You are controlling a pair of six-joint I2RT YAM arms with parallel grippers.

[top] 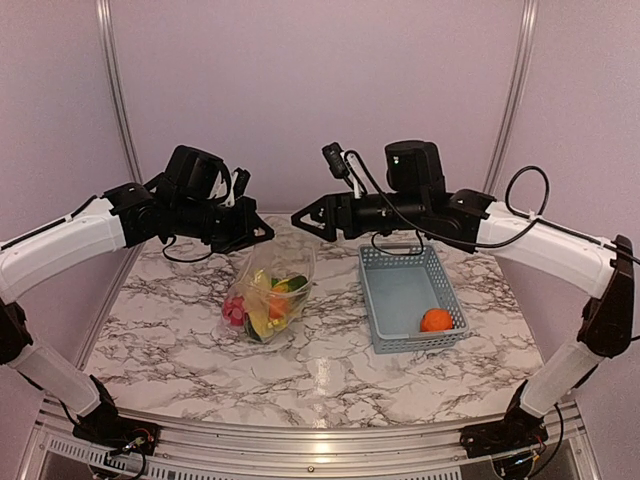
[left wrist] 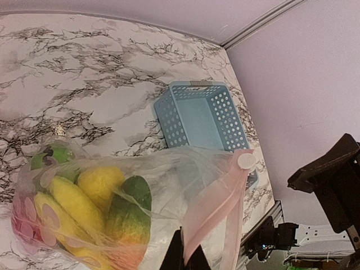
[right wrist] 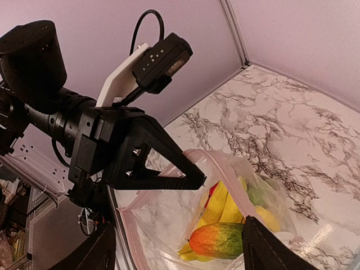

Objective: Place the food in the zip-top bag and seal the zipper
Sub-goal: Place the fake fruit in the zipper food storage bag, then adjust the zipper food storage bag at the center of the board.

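Now left gripper (top: pixel 262 235) pinches the zipper (left wrist: pixel 215 207) of the bag (top: pixel 270 295), beside basket (top: pixel 371 300); right gripper (top: pixel 300 220) gapes wide nearby. One orange (top: pixel 435 320) lies in basket; thin strip may slip free, spilling food (left wrist: pixel 84 198)

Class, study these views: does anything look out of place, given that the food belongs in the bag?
Yes. One orange sits alone in the basket, while the other food is inside the bag. The bag's mouth gapes open, unsealed, with its zipper pinched by the left pincer.
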